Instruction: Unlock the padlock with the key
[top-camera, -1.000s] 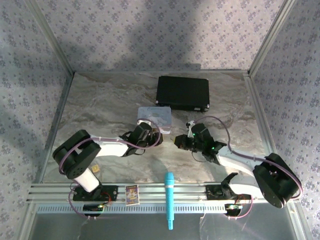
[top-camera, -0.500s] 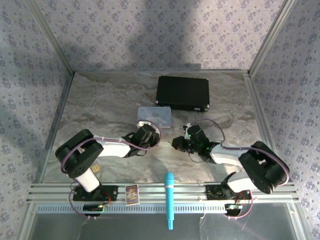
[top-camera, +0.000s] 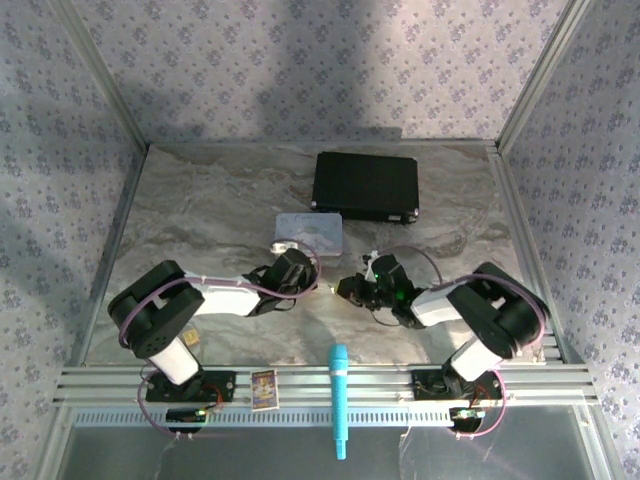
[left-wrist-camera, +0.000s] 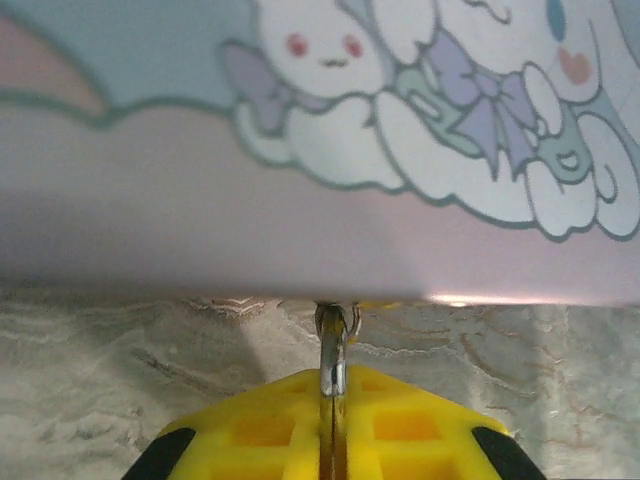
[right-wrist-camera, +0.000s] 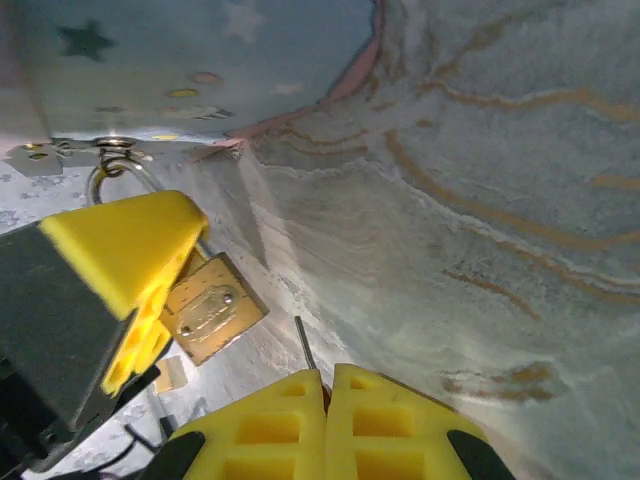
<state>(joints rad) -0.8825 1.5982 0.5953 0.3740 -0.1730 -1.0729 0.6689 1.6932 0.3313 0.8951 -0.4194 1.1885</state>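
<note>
Both stretched low, left hand (left-wrist-camera: 331, 380) clamps the padlock (right-wrist-camera: 212, 310), right hand (right-wrist-camera: 325, 378) clamps the key (right-wrist-camera: 304, 343).

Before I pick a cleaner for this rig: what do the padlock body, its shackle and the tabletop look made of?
Padlock body: brass-looking metal, dull gold sheen, face plate with rivet-like dots.
Shackle: thin silvery wire, probably steel, with bright glints.
Tabletop: grey-tan veined marble pattern, perhaps stone, perhaps printed laminate.

Soft, even light, with wrist views blurred up close.
</note>
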